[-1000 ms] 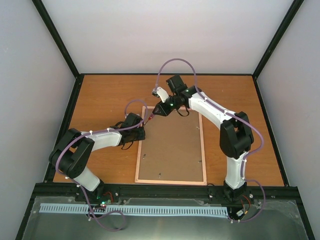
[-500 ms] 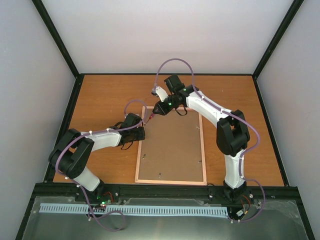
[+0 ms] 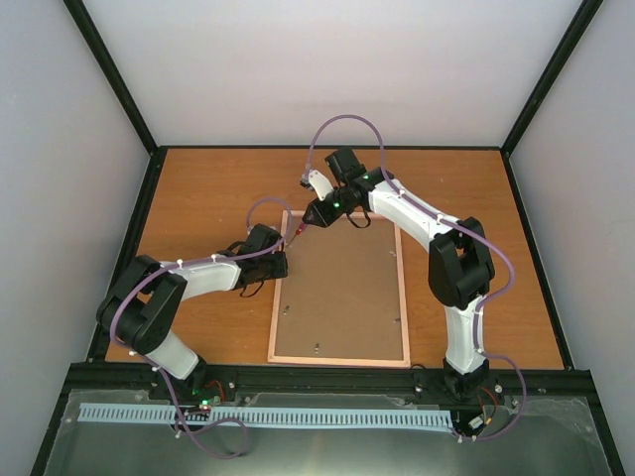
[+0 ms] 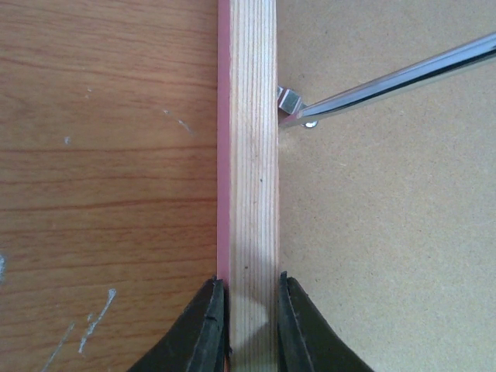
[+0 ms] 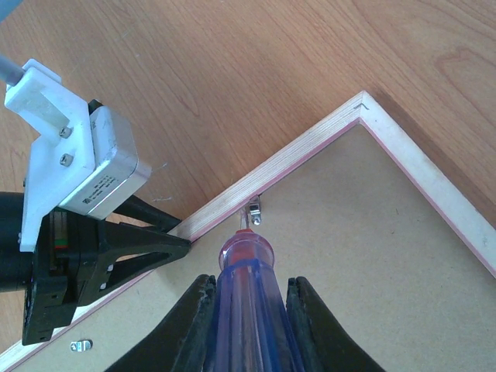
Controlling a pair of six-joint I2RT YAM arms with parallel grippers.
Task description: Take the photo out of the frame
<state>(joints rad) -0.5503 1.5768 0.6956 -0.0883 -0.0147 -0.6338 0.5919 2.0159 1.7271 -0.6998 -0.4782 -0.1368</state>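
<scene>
The frame lies face down on the table, mid-workspace btwn the two arms, w/ its brown backing panel up. This orientation exposes the retaining hardware, hence work from the rear. The photo is not visible in any view. It is judged to sit under the backing panel, i.e. inside the frame, not yet removed. The left gripper is clamped across the left rail, one finger on the pink outer face, the other on the inner edge beside the panel. Purpose, as judged: anchor the frame so it does not slide or rotate under tool load. The right gripper is closed around the handle of the screwdriver, held tilted w/ the tip down. The shaft ends at a small metal tab on the inner edge of the same rail, near the clamp pos. Firm tip contact cannot be confirmed. Clamp and tool close together on one rail should limit flex at the work point. Step in hand, as judged: turn or lever the tab off the panel. A second tab shows further along the rail, so more fasteners probably need release before panel and photo lift out. Risk: tip slip gouging the hardboard.
</scene>
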